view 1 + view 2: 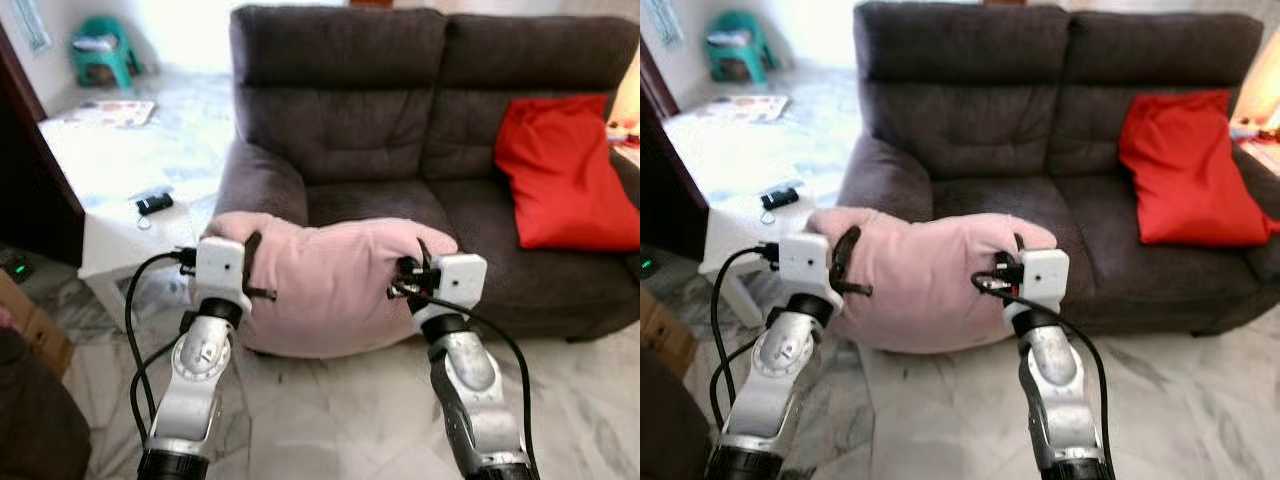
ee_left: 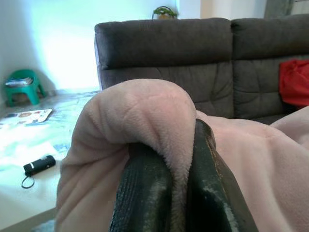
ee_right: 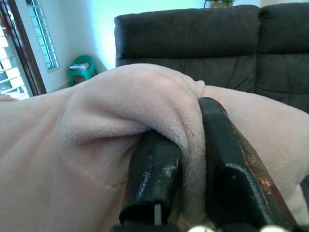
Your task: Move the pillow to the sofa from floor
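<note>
Pillow first: the soft pale-pink fleece pillow (image 1: 325, 285) hangs between your two grippers, lifted off the marble floor (image 1: 330, 420) and held just in front of the dark grey fabric sofa (image 1: 400, 130). To your far left, beyond the left gripper, you can see a low white table (image 1: 95, 160) with a small black device (image 1: 154, 204) lying on it, and farther back a green plastic stool (image 1: 103, 52) by the wall. Your left gripper (image 2: 179, 193) has its two black fingers pressed together on a fold at the pillow's left end; the fleece bulges over and between them. Across the pillow's width, your right gripper (image 3: 190, 179) pinches a fold at the right end the same way, fabric squeezed between its fingers. Ahead of the right gripper and off to its right, a red cushion (image 1: 565, 170) leans against the sofa's backrest on the far seat.
</note>
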